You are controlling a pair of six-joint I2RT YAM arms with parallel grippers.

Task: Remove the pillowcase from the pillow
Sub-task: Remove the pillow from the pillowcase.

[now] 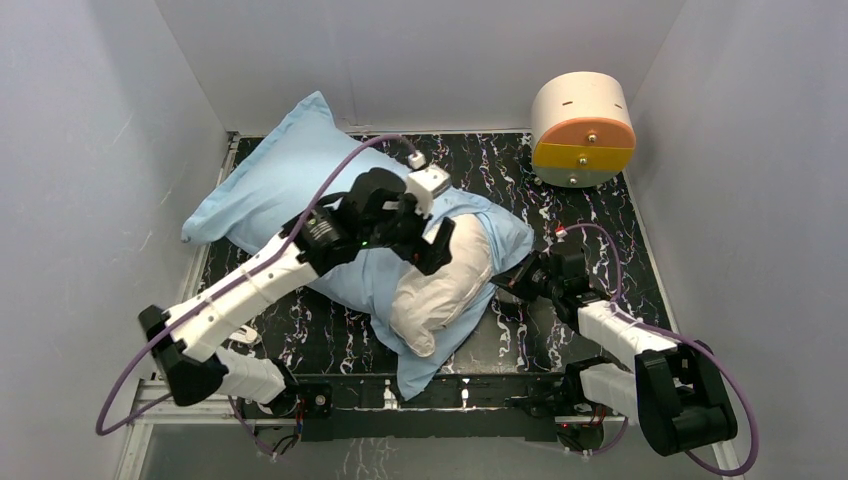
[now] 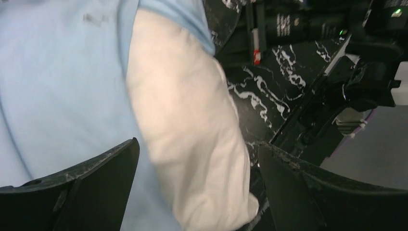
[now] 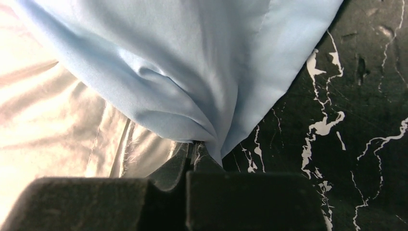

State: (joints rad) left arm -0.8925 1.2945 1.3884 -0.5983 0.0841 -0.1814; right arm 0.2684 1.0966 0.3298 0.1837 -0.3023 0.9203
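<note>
The left fingers [image 2: 91, 187] gape wide over the bare pillow [image 2: 192, 125]; the right fingers [image 3: 250, 197] clamp the pillowcase [image 3: 192, 62] edge at the table [image 3: 365, 120].

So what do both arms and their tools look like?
Left arm and right arm: white link shells, black joints and bases, a purple cable looped along each. Left tool and right tool have plain black, wedge-shaped fingers.

1 round drum [image 1: 583, 130], cream shell, flat face orange above and yellow below, sits at far right corner of black white-veined marble-pattern tabletop [image 1: 500, 170]. Pale grey walls [image 1: 90, 150] enclose 3 sides.
</note>
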